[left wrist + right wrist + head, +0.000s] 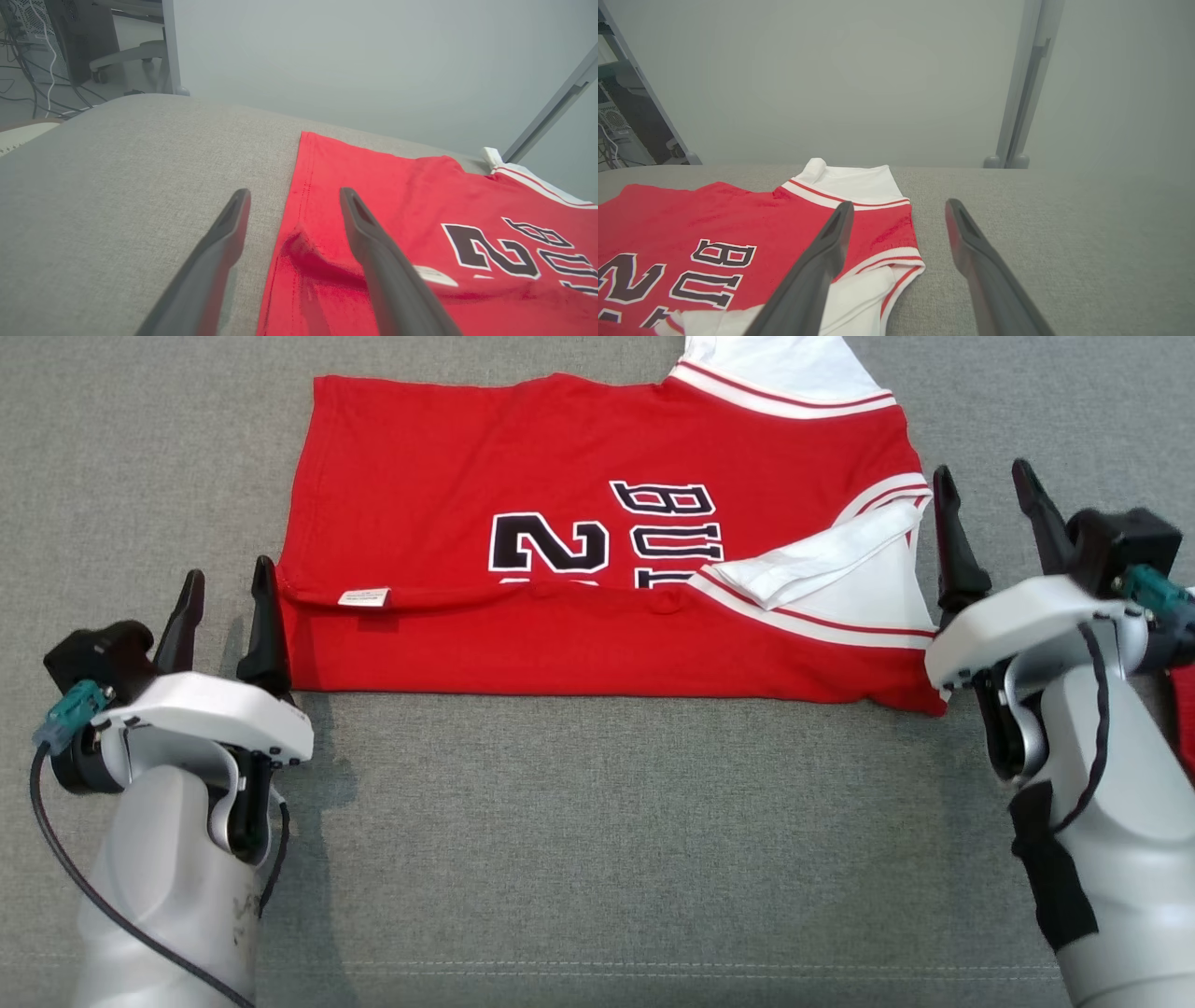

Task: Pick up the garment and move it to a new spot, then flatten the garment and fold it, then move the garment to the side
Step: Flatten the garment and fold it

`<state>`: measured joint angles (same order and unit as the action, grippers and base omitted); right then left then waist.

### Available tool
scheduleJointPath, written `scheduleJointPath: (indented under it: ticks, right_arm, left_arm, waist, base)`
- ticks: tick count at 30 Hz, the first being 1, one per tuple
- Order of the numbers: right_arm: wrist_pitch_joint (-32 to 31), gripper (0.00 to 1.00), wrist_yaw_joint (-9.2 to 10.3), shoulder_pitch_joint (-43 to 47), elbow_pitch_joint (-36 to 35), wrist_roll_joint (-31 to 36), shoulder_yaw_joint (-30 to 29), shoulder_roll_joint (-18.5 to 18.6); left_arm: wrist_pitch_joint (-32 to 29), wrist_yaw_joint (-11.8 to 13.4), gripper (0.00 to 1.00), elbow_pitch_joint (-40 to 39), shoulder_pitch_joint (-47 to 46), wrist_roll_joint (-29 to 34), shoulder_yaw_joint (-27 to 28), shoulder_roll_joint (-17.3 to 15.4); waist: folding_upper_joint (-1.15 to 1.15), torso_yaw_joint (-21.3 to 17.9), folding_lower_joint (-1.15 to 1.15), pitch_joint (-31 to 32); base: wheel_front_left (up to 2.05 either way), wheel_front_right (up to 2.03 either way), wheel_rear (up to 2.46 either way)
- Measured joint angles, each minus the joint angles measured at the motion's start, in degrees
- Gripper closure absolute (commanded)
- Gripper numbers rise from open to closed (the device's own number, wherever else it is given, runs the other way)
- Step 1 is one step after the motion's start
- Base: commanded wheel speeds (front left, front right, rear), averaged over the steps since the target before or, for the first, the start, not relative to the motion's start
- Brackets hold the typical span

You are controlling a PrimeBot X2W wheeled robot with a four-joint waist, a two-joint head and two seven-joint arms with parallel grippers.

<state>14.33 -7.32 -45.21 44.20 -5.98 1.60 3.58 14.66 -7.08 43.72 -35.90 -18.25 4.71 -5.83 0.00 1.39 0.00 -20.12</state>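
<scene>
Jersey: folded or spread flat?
Partly folded: the jersey has its near edge doubled over, and the fold line cuts across the printed number and lettering.

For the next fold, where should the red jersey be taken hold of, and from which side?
Probably at the two near corners of the jersey, where the folded-over band makes a thicker edge. The open left pincer comes in from the left end, the open right pincer from the sleeve end.

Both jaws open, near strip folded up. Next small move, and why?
Probably grip the near fold's two corners for a second fold: the jersey is only partly folded, and the left gripper and right gripper stand open at its ends, holding nothing.
</scene>
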Motion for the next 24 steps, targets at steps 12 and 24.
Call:
scheduleJointPath:
  ticks: [12, 24]
  right_arm:
    - [0.0, 0.0, 0.0, 18.53, -6.12, -12.23, 7.06, -0.31]
    - [0.01, 0.0, 0.0, 18.52, -3.45, -16.86, 6.32, -0.3]
  left_arm:
    - [0.0, 0.0, 0.0, -2.22, 11.02, 2.47, 2.03, 1.55]
    - [0.0, 0.0, 0.0, -3.37, 11.1, 2.87, -0.88, 1.79]
  waist:
    - [0.0, -1.54, 0.0, 2.46]
    - [0.0, -0.62, 0.0, 2.12]
  base:
    - [0.0, 0.0, 0.0]
    - [0.0, 0.0, 0.0]
